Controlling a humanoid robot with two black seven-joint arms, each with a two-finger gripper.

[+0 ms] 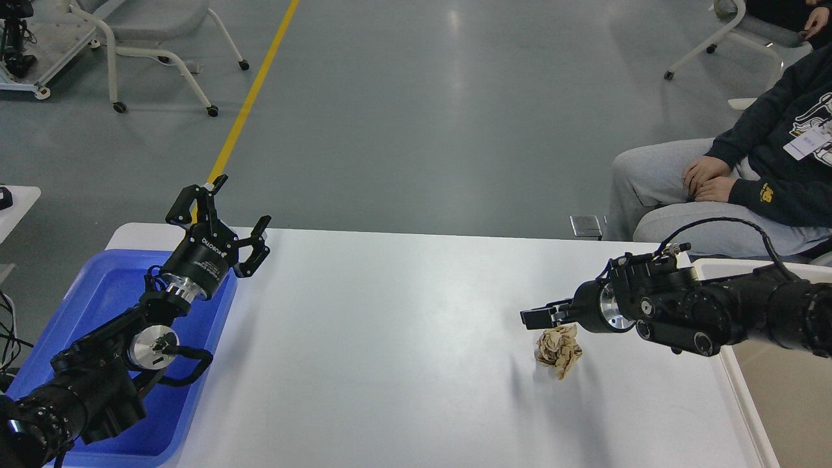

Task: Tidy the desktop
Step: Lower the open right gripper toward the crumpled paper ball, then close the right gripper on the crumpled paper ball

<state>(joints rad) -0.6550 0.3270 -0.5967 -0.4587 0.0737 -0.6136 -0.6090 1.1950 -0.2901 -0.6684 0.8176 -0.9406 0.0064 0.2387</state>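
Note:
The white desktop (pixel 403 338) carries a crumpled brown paper ball (pixel 559 350) at its right middle. My right gripper (pixel 536 317) points left and sits just above the ball's upper left edge, close to it. It is seen side-on and dark, so I cannot tell whether its fingers are apart. My left gripper (pixel 237 205) is open and empty, raised over the far right corner of the blue tray (pixel 104 292).
The blue tray stands at the table's left end under my left arm. A beige-white bin (pixel 747 390) adjoins the table's right end. A seated person (pixel 747 175) is beyond the far right corner. Wheeled chairs stand on the grey floor behind.

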